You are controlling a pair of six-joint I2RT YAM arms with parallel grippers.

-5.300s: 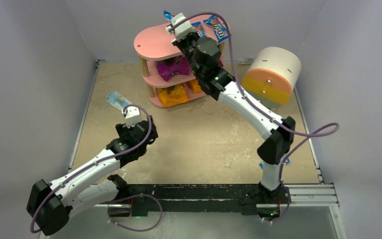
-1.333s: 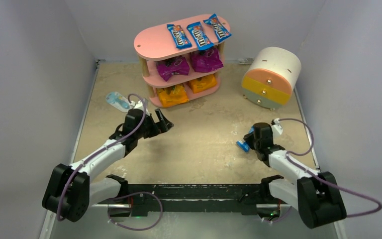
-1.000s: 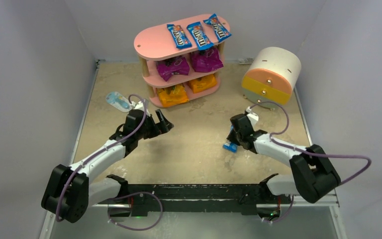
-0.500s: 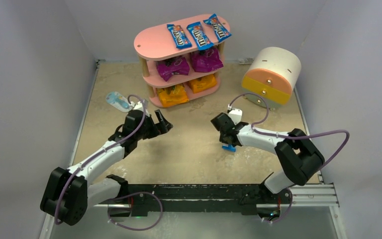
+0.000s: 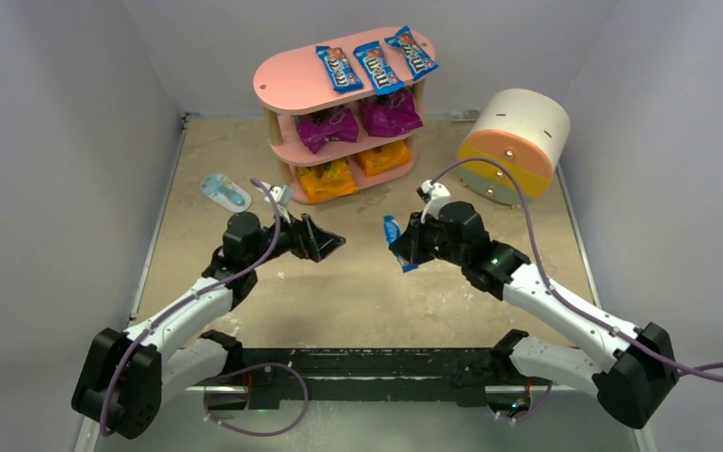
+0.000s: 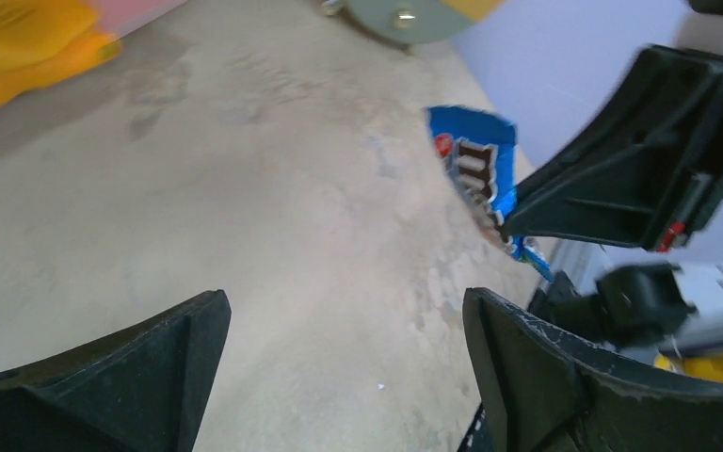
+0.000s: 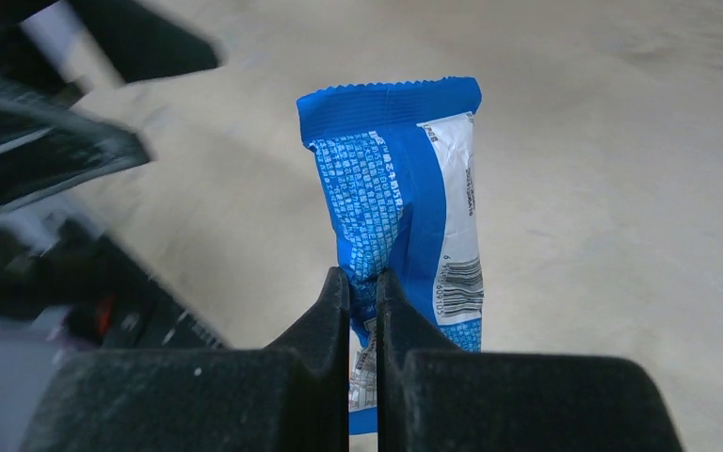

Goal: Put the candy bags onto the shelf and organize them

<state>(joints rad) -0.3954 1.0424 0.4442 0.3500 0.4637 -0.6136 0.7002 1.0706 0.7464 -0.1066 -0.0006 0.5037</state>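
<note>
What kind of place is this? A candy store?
Probably not a store; it looks like a robot test booth. Plain walls box in one table, a left arm and right arm are bolted at its near edge, and there is just one pink shelf.

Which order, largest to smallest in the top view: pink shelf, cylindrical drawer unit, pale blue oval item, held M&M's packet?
1. pink shelf
2. cylindrical drawer unit
3. pale blue oval item and held M&M's packet: about alike. The packet is partly hidden and off the table, nearer the camera, so unranked.
</note>
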